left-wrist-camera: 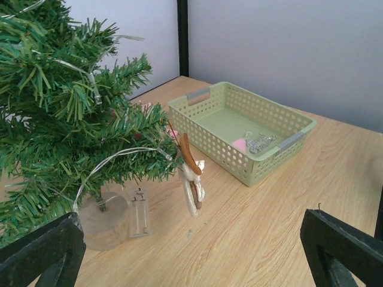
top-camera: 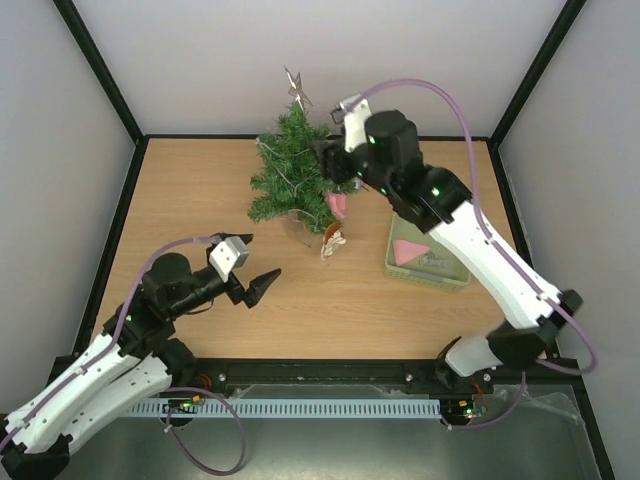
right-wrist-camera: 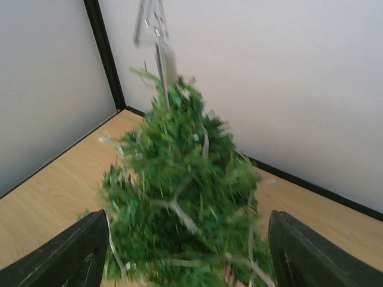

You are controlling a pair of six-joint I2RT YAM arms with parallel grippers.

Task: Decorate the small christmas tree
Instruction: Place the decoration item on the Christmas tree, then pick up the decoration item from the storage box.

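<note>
Dark-green bristly needles clothe the small christmas tree (top-camera: 292,172), a bushy cone standing near the middle of the tabletop's (top-camera: 200,200) far edge on pale wood-grain laminate. Thin silvery wire (left-wrist-camera: 114,158) loops through its branches, a spiky silver star (top-camera: 297,88) tops it, and a brown-and-white ornament (left-wrist-camera: 191,179) hangs from a low bough. A perforated pale-green plastic basket (left-wrist-camera: 263,161) sits toward the right edge. The right tool (right-wrist-camera: 191,257) faces the blurred treetop with its fingers wide apart, gripping nothing. The left tool (left-wrist-camera: 191,263) gapes fully, empty, over the left-centre of the table.
</note>
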